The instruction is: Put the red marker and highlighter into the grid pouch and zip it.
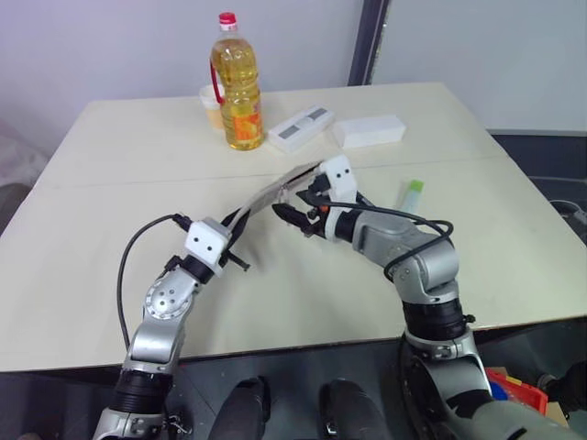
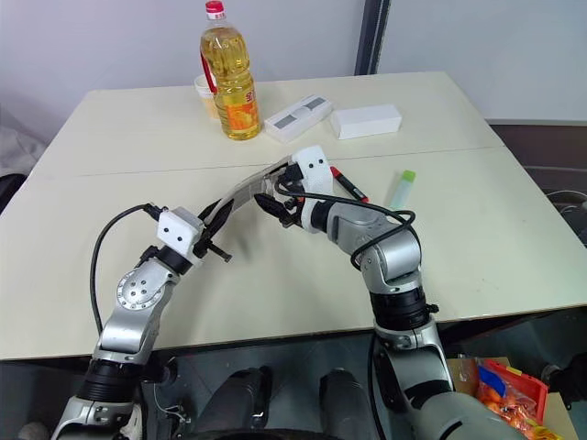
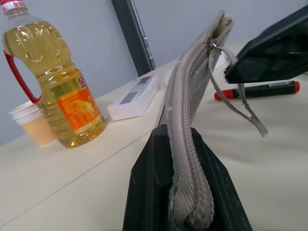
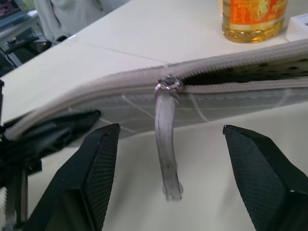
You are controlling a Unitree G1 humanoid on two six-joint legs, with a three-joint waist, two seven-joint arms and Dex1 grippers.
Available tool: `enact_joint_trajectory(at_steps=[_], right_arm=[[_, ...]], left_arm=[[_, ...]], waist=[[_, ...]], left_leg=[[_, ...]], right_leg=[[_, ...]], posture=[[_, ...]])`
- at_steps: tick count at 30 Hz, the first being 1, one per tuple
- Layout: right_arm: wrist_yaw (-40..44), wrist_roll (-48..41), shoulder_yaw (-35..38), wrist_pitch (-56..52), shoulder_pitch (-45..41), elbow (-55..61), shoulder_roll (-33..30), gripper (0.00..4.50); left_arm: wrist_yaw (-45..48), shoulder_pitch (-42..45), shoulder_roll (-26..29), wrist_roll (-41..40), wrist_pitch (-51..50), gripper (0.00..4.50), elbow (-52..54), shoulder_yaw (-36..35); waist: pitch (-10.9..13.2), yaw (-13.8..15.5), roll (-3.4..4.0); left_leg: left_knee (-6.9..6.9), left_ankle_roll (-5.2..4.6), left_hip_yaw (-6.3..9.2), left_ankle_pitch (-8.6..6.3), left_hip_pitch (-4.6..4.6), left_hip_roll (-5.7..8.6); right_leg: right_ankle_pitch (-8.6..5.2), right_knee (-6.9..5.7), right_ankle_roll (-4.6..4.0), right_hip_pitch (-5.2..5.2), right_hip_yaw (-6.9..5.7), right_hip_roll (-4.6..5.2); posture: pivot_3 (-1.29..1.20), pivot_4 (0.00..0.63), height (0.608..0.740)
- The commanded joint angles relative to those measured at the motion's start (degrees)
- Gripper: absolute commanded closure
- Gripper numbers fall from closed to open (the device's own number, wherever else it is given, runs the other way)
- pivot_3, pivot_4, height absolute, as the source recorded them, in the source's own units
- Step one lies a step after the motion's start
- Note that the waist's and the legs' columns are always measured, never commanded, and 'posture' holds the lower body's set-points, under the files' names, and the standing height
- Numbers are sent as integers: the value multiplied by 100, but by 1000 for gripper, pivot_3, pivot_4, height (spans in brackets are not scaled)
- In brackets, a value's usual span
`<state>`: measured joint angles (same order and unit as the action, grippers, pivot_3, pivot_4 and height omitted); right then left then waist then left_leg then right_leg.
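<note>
We find no legible text. The oil bottle (image 3: 53,86) carries an orange label (image 3: 77,108) whose printing we cannot read.

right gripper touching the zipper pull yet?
Apart. Right wrist view: the pull loop hangs free between the open right gripper fingers, gaps either side.

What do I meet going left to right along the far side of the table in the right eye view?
Paper cup → oil bottle → white box with a grey panel → plain white box.
</note>
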<state>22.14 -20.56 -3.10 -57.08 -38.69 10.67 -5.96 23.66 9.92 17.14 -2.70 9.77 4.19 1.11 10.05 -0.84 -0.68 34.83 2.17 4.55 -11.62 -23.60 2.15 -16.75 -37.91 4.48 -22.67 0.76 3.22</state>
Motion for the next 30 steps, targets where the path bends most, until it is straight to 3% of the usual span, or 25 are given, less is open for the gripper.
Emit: enact_joint_trajectory(at_steps=[1, 4, 5, 21, 30], right_arm=[[-10, -28, -82, 165, -171, 39, 32, 2763], [-18, 23, -230, 209, -188, 25, 25, 4186], [-17, 27, -257, 215, -195, 21, 22, 4405], [568, 137, -1477, 308, -402, 224, -127, 4405], [677, 341, -1699, 433, -435, 260, -177, 4405]], left_arm=[[9, 95, 41, 54, 191, 4500, 58, 24], [9, 69, 48, 72, 210, 4500, 81, 42], [10, 67, 49, 76, 213, 4500, 79, 41], [29, 71, 0, 165, 170, 4500, 163, 171], [81, -74, 89, 219, 140, 4500, 320, 184]], waist=[[0, 1, 0], [0, 0, 0], [0, 0, 0], [0, -9, 0], [0, -7, 0]], left_leg=[[-1, 0, 0, 0, 0, 0], [-1, 0, -1, 0, 0, 0], [-1, 0, 0, 0, 0, 0], [-3, 0, 0, 0, 0, 0], [-4, 0, 1, 0, 0, 0]], right_leg=[[0, 0, 0, 0, 0, 0], [0, 0, 0, 0, 0, 0], [0, 0, 0, 0, 0, 0], [0, 0, 0, -2, 0, 0], [0, 0, 0, -3, 0, 0]], posture=[[0, 150, 740], [0, 150, 740], [0, 150, 740], [0, 150, 740], [0, 150, 740]])
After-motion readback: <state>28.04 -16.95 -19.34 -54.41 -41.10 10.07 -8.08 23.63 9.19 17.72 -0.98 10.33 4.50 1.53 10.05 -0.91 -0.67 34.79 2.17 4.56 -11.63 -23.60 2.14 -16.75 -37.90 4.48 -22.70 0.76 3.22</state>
